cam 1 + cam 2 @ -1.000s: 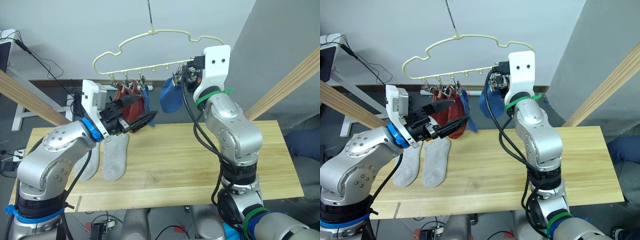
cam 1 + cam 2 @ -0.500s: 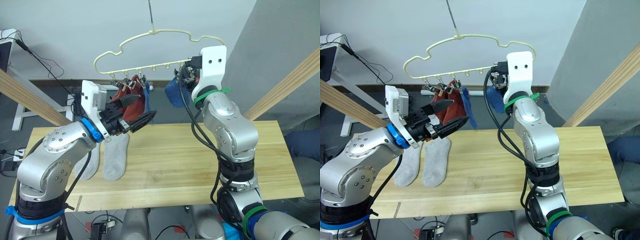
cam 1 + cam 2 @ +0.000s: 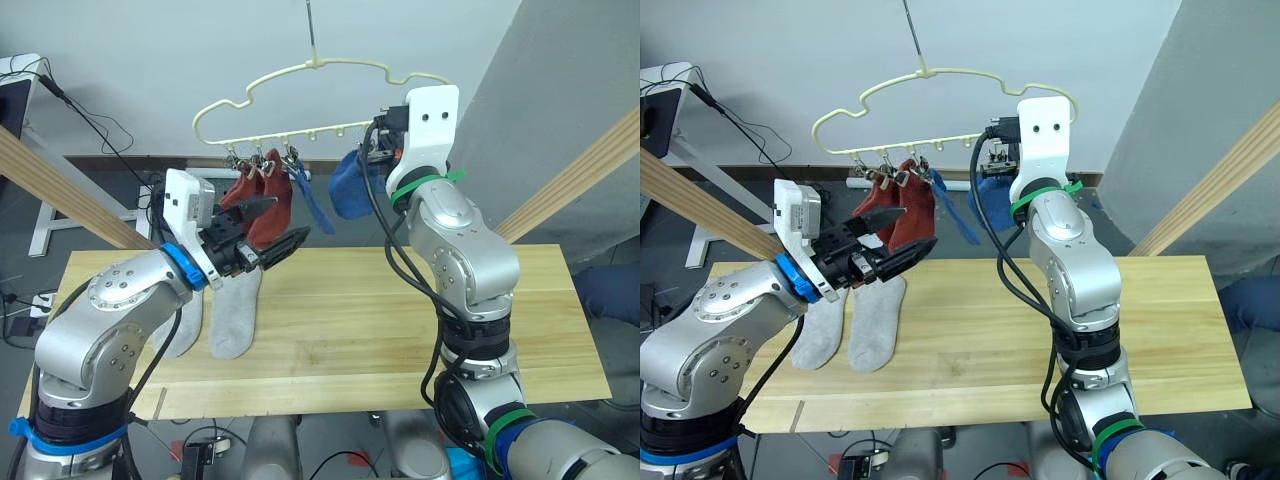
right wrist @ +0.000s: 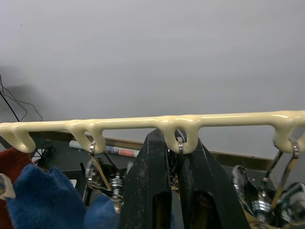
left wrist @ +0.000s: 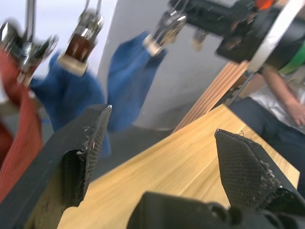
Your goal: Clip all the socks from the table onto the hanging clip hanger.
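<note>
Since a second ago, the blue sock (image 3: pixel 350 190) at the right pincer (image 4: pixel 177 186) has gathered higher and closer under the thin cream-yellow wavy clip hanger (image 3: pixel 300 90), and the other blue sock (image 3: pixel 312 200) swings out at a slant from its clip. The right pincer sits raised at the hanger's lower bar, its two black fingers pressed nearly together around a small metal clip loop (image 4: pixel 180 140), with the bunched blue sock just below it. The left pincer (image 3: pixel 272 225) hovers spread wide and empty in front of two rust-red knit socks (image 3: pixel 258 205) that hang clipped side by side near the hanger's left end. Two light grey ankle socks (image 3: pixel 232 310) lie flat, side by side, on the left part of the long light wooden plank surface (image 3: pixel 360 320).
</note>
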